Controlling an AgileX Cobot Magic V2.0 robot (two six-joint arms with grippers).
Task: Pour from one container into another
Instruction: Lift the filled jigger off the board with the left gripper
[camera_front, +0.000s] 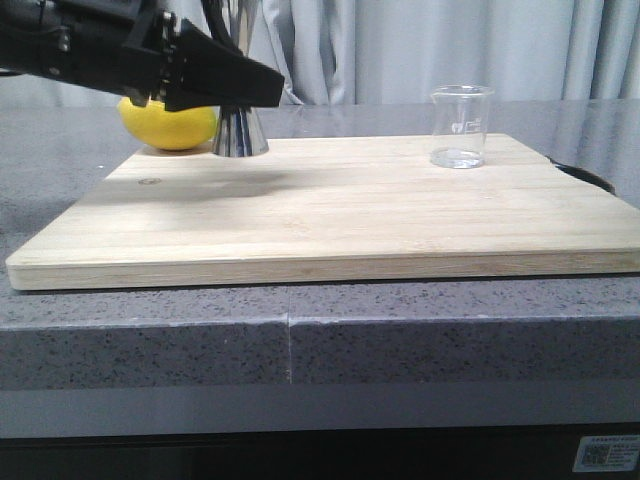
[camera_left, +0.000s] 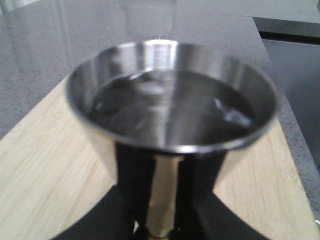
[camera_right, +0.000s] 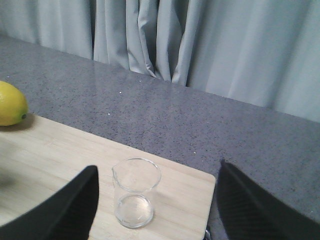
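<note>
Front view: your left gripper (camera_front: 262, 88) is clamped on the jigger (camera_front: 240, 133), held in the air above the board's (camera_front: 330, 215) ten o'clock corner.
Beaker (camera_front: 460, 127): upright at two o'clock.
Right gripper (camera_right: 156, 207): spread wide, untouching.

jigger (camera_front: 240, 130) top hidden by left gripper (camera_front: 215, 75)

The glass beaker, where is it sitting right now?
In the front view the beaker stands upright at the far right of the wooden board, well apart from the jigger and lemon.
</note>
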